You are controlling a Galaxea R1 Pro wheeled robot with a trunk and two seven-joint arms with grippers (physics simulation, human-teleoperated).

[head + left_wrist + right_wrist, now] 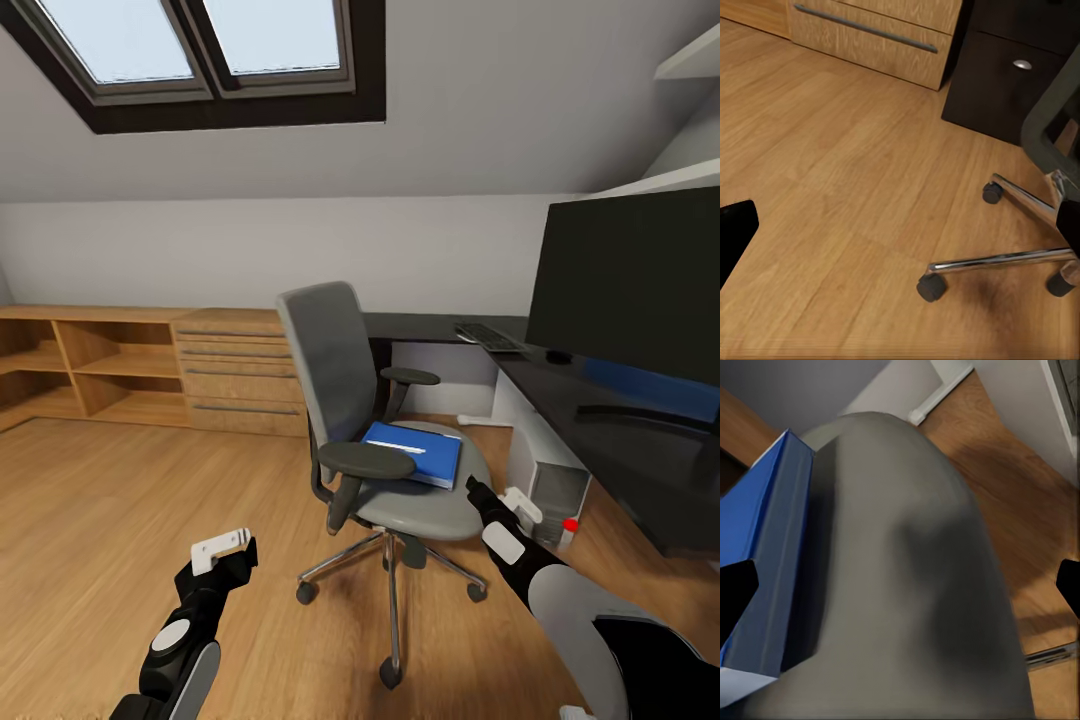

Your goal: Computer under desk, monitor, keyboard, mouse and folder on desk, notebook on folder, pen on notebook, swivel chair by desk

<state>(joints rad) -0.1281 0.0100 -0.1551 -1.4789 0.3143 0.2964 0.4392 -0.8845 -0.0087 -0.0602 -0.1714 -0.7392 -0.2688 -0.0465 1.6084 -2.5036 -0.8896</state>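
Two arms frame the bottom of the head view, both black with white patches. The left gripper (232, 556) hangs low over the bare honey-coloured plank floor (110, 520), and I can't tell from these shots if it's spread or closed; its wrist camera just catches one dark finger (733, 234) at the edge. The right gripper (474, 490) sits just beside the front edge of the swivel chair (345, 400) seat, and in its wrist view the two dark fingertips (735, 589) stand wide apart with the rounded grey fabric seat between them, so that one's spread and pinching nothing.

The chair's got a nubby grey seat and tall curved back, matte black armrests, and a shiny chrome star base on black castors (931, 286). The folder (412, 452), flat, bright blue, thin white edge, lies on the seat with a slim whitish pen (402, 446) on top.

Further right, the computer (545, 485), a pale boxy tower, stands on the floor under the glossy black desk (620, 440). On the desk sit the wide black monitor (630, 280), a small black mouse (558, 356) and the dark keyboard (488, 337). A light wooden dresser (235, 370) with bar handles lines the far wall under the skylight (200, 45).
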